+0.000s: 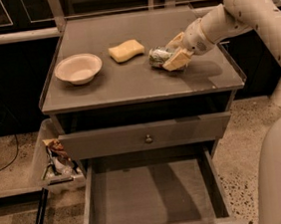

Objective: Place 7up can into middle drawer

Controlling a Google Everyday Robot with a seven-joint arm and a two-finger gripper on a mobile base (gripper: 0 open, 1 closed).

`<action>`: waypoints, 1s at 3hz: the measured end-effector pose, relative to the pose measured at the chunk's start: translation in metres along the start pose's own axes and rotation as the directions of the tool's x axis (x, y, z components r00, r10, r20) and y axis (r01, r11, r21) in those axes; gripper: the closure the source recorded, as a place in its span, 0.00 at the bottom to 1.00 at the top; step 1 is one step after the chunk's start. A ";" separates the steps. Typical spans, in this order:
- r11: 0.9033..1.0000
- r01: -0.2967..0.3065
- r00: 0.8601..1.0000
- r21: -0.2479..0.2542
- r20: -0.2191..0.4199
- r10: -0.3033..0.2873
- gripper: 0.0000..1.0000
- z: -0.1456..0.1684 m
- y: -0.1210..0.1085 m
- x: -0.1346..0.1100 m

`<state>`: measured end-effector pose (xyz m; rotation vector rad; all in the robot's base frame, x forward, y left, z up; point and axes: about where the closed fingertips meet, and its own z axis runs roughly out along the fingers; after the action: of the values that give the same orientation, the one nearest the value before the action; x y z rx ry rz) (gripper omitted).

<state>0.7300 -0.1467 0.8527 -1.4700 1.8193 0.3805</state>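
Observation:
The 7up can point(157, 56), silvery with green markings, lies on its side on the grey cabinet top point(127, 85), right of centre. My gripper point(175, 51) reaches in from the right. One finger is behind the can's right end and one in front, and both are closed against it. The can still rests on the top. The middle drawer point(139, 196) is pulled open below, at the bottom of the view. Its flat floor is bare.
A yellow sponge point(126, 50) lies just left of the can. A pale bowl point(78, 68) sits at the left of the top. A closed drawer front with a round knob point(148, 138) is above the open drawer. A bin of clutter point(55, 160) stands on the floor at left.

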 end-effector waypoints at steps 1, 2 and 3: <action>1.000 0.000 1.000 0.000 0.000 0.000 1.00 0.000 0.000 0.000; 1.000 0.003 1.000 -0.004 -0.001 -0.003 1.00 0.001 0.001 -0.001; 1.000 0.027 0.999 -0.010 -0.019 -0.027 1.00 -0.007 0.011 -0.004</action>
<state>0.7178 -0.1454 0.8574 -1.5079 1.8129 0.3636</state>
